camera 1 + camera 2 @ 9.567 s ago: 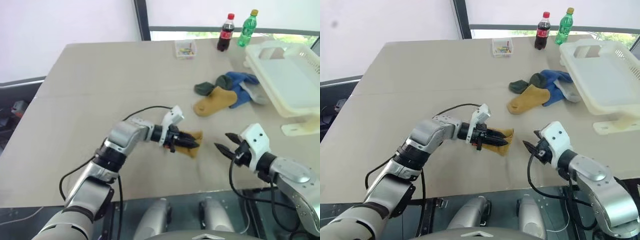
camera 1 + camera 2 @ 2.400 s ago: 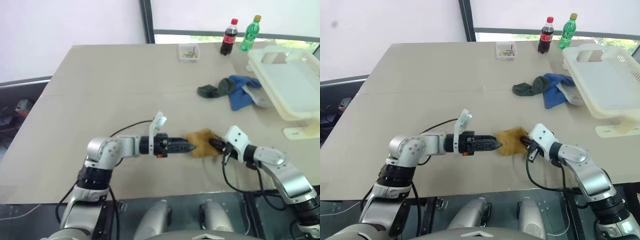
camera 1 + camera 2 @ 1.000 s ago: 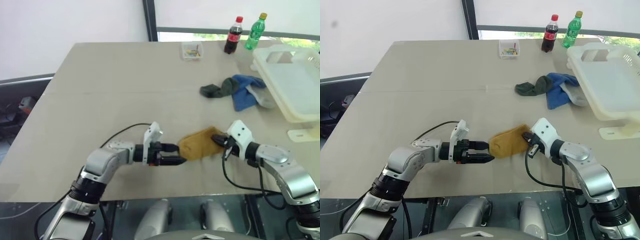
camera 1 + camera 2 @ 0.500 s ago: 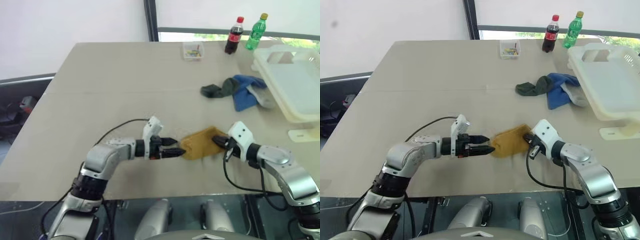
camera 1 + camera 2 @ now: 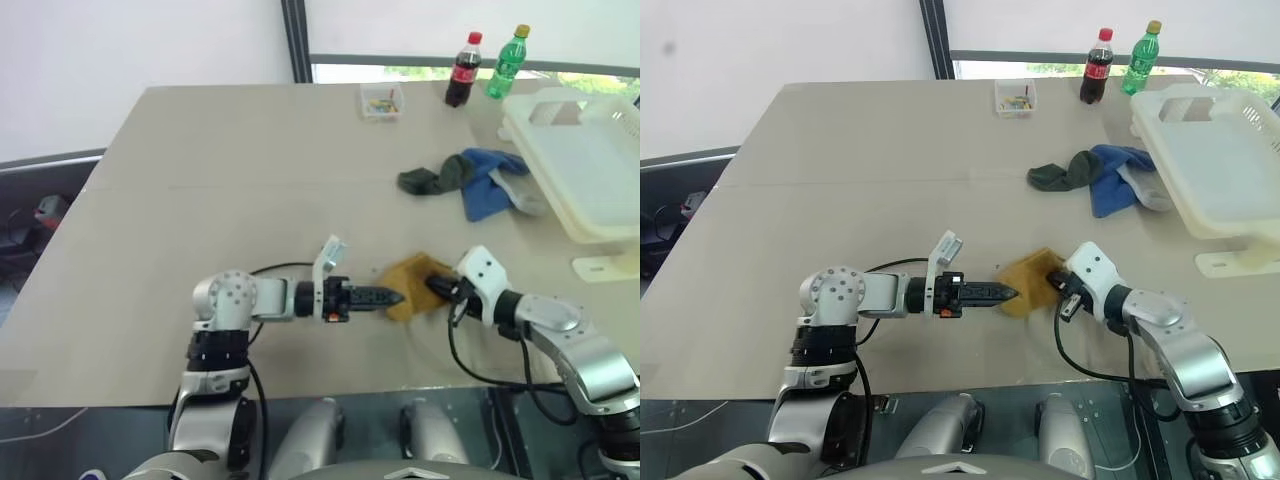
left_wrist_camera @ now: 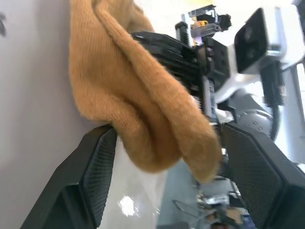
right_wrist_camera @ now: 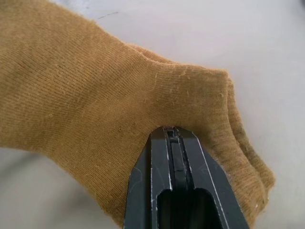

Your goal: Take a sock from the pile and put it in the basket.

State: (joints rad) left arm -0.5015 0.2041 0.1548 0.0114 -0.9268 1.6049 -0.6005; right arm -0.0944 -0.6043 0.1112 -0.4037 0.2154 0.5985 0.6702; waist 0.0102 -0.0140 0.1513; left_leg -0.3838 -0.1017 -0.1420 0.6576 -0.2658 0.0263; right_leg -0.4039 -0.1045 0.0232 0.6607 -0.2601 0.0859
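Pinching the crumpled mustard sock [image 5: 415, 287], right pincer [image 5: 437, 287] clenched; left pincer [image 5: 392, 297] spread wide beside the sock.

**Beige table and what rests on it**

The table [image 5: 220, 180] spans most of the frame. At upper centre sits a small clear box [image 5: 383, 100], two bottles [image 5: 487, 66] to its right. The pile [image 5: 468, 180] lies at centre right, touching the basket [image 5: 585, 160] on the right edge. A mustard sock [image 5: 413, 288] lies lower centre.

basket [image 5: 590, 170] cut by right edge, clear box [image 5: 383, 101] contents too small
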